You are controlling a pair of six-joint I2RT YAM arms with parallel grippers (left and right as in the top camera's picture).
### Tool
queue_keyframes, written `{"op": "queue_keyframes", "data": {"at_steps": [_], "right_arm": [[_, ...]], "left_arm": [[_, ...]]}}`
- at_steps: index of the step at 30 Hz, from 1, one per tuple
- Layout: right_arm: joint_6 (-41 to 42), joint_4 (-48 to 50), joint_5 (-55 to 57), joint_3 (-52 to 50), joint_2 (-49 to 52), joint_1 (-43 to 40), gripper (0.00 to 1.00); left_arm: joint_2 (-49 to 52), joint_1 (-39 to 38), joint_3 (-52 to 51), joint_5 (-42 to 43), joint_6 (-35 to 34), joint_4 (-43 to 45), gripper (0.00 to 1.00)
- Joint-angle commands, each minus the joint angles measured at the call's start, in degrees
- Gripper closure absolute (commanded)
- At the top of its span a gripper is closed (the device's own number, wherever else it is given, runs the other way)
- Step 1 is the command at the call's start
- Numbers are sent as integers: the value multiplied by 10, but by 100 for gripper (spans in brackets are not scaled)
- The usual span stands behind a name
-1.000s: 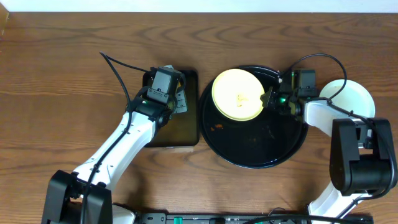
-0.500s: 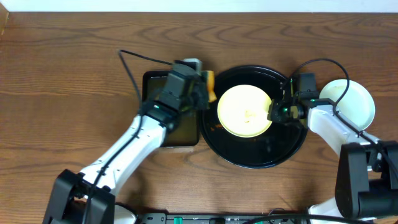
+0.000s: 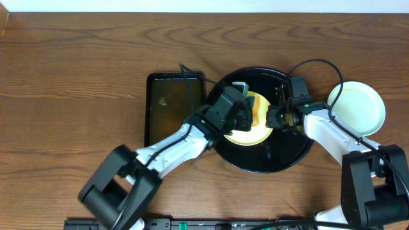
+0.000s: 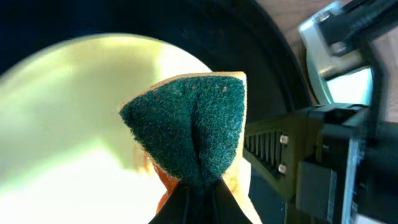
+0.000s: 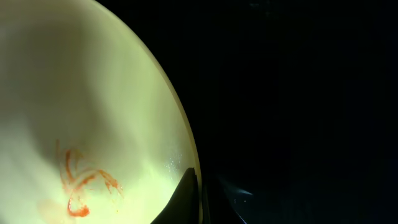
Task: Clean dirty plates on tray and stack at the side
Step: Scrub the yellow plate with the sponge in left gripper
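Note:
A pale yellow plate [image 3: 255, 128] with an orange-red smear [image 5: 81, 180] sits over the large round black tray [image 3: 284, 156]. My right gripper [image 3: 273, 117] is shut on the plate's right rim [image 5: 186, 134], one finger inside and one outside. My left gripper [image 3: 241, 110] is shut on a green-and-yellow sponge [image 4: 189, 127] and holds it over the plate's middle. In the left wrist view the yellow plate [image 4: 68, 118] lies under the sponge, with the right arm to the right. A mint-white plate [image 3: 358, 105] lies on the table to the right of the tray.
A rectangular black basin [image 3: 172, 108] of brownish water stands left of the tray. Both arms cross over the tray. Cables loop above the tray and basin.
My left gripper has carried the sponge from the basin rightward over the tray onto the yellow plate. The right gripper has kept hold of the plate's rim and shifted slightly toward my base.

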Motion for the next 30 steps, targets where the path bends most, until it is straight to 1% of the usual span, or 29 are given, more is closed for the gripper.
{"op": "queue_keyframes", "data": {"at_steps": [1,11,17,21,25,30], "right_arm": [[-2,0,16,-2,-6,4,99],[-2,-3,16,-2,-6,4,99],[-2,-8,16,-2,-6,4,99],[-2,-12,16,-2,-6,4,99],[-2,-12,19,-2,-6,4,99],[-2,-12,30,-2,-6,4,99]], "left_arm": [[31,-9,-1,25,-78,18,92],[86,-26,-1,34,-89,75,92],[122,-19,-1,-17,-86,72,92],[122,8,-1,-19,-82,55,92],[116,42,-1,-13,-40,15,92],[88,60,-1,-8,12,-31,93]]}}
